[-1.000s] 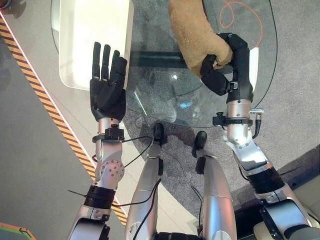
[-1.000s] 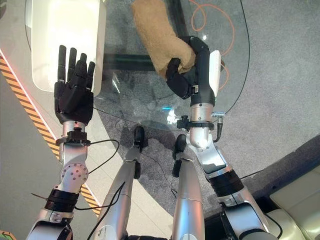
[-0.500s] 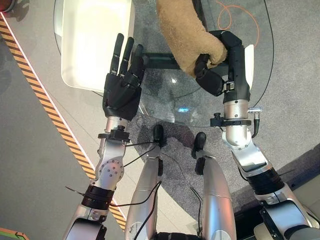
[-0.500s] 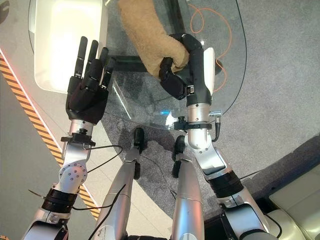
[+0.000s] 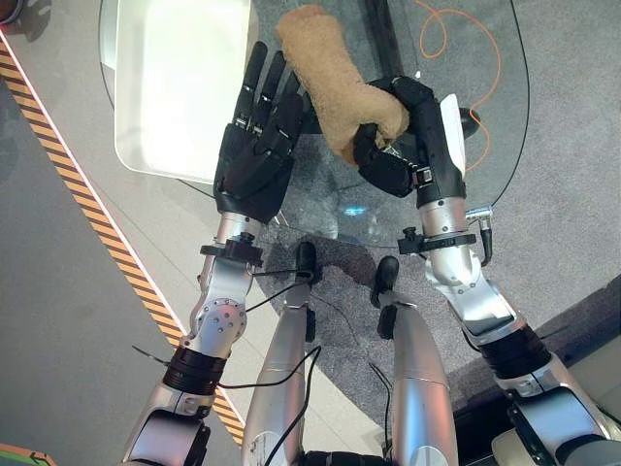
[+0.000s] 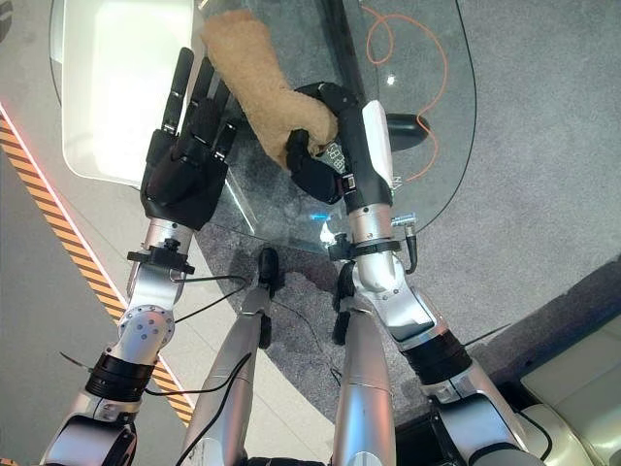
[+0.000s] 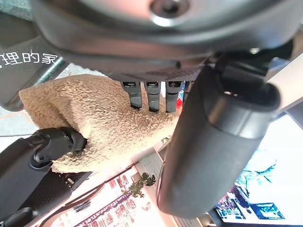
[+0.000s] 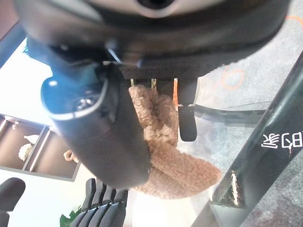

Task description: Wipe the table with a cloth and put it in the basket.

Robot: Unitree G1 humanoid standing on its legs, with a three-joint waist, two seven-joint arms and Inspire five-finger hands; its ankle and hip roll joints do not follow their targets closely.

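A tan fluffy cloth [image 5: 325,68] is held above the round glass table [image 5: 330,199]. My right hand [image 5: 419,153] is shut on its near end, with the fingers curled under the bunched fabric [image 8: 161,142]. My left hand [image 5: 252,160] is open beside the cloth's left edge. Its straight fingers [image 7: 149,94] rest against the cloth [image 7: 94,123]. A white rectangular container [image 5: 179,83] stands at the table's left, just beyond my left hand.
An orange cable [image 5: 471,39] curls on the grey carpet under the glass at the far right. A dark bar [image 5: 388,44] of the table's frame runs beneath the glass. Orange-and-black striped tape [image 5: 107,228] crosses the floor at the left.
My left hand has swung forward and to the right until its fingers meet the cloth. My right hand has carried the cloth leftward above the glass.
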